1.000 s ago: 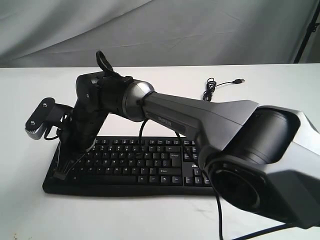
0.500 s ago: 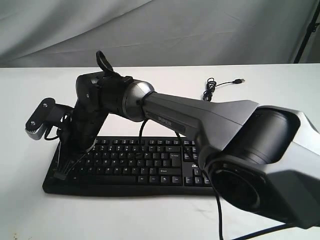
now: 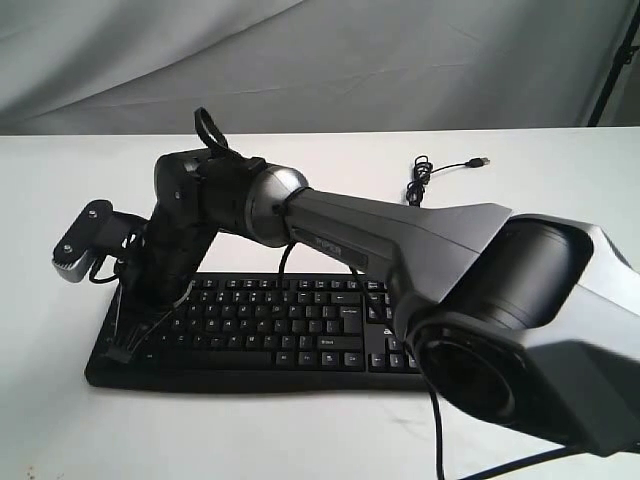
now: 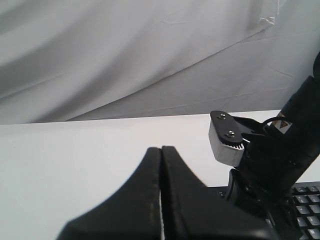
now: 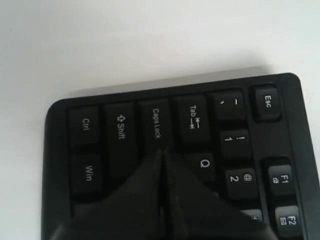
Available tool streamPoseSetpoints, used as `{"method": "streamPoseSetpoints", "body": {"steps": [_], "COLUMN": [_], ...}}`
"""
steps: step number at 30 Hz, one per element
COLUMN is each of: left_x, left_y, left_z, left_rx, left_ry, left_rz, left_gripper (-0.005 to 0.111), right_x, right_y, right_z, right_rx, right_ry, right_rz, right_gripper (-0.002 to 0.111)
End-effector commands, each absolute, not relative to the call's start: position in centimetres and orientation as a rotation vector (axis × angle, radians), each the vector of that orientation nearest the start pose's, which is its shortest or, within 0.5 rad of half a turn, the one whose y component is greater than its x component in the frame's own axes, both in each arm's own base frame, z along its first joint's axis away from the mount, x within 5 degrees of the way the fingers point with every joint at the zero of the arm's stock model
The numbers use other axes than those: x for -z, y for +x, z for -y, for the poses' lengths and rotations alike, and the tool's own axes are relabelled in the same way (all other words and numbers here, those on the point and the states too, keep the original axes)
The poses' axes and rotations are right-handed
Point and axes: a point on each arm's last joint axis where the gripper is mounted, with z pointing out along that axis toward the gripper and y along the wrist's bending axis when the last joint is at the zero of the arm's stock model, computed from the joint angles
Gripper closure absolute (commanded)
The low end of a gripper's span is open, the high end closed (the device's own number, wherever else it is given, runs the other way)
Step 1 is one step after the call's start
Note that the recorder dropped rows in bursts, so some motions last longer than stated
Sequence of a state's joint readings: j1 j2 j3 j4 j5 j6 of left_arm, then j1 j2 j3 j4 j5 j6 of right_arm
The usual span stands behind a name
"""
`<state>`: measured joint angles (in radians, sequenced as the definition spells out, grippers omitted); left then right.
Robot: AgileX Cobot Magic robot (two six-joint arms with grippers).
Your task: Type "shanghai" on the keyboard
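Note:
The black keyboard (image 3: 300, 330) lies across the white table, and its left end fills the right wrist view (image 5: 120, 127). My right arm reaches across to that end, and my right gripper (image 3: 122, 351) is shut and points down at the leftmost keys. In its wrist view the fingertips (image 5: 161, 151) meet at the edge of the Caps Lock key (image 5: 156, 122), beside Q (image 5: 204, 164), and hide the keys behind them. I cannot tell whether they touch a key. My left gripper (image 4: 161, 149) is shut on nothing, off the keyboard's left end, and is out of the exterior view.
The keyboard's thin black USB cable (image 3: 440, 170) lies coiled on the white table (image 3: 60, 400) behind the right arm. A grey curtain (image 3: 400, 50) hangs at the back. The right arm's wrist camera (image 4: 226, 142) stands close beside my left gripper.
The right arm's wrist has shifted a little lower over the keyboard's left end. The gripper has stayed shut.

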<state>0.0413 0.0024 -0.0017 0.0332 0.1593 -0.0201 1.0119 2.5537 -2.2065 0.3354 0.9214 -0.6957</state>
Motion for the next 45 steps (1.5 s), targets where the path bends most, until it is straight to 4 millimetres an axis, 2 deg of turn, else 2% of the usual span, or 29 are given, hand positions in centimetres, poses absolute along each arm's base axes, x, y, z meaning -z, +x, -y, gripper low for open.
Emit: {"method": "streamPoseSetpoints", "body": {"steps": [1,9,14,18,24,29,35,45], "left_x": [-19.9,-19.9,-19.9,-19.9,-19.9,-19.9,-19.9,-19.9], "left_y": [5.6,5.6,5.6,5.6,5.6,5.6,5.6,5.6], "left_z": [-0.2,-0.2,-0.2,-0.2,-0.2,-0.2,-0.2,-0.2], "left_rx": [-0.036,-0.036,-0.036,-0.036,-0.036,-0.036,-0.036,-0.036], "left_ry": [-0.026,-0.026,-0.026,-0.026,-0.026,-0.026,-0.026,-0.026], "left_rz": [-1.637,-1.637,-1.637,-1.637,-1.637,-1.637,-1.637,-1.637], "left_gripper": [0.107,0.107,0.107,0.107,0.107,0.107,0.107,0.107], "right_x": [-13.2,-16.5,-16.8,-16.1,-16.6,-15.9,-14.9,-15.3], "right_y": [26.6,27.0,26.9,26.4,25.5,24.9,24.5,24.3], "right_z": [-47.0,-46.2,-45.9,-45.0,-42.5,-39.8,-39.3,-38.6], "right_rx": [-0.499,-0.376,-0.358,-0.361,-0.355,-0.356,-0.363,-0.352], "right_ry": [-1.944,-1.94,-1.952,-1.942,-1.833,-1.762,-1.753,-1.723], "right_rz": [-1.945,-1.91,-1.929,-1.959,-1.962,-2.034,-2.075,-2.062], "right_gripper": [0.108,0.108,0.108,0.108,0.108,0.108,0.108,0.108]}}
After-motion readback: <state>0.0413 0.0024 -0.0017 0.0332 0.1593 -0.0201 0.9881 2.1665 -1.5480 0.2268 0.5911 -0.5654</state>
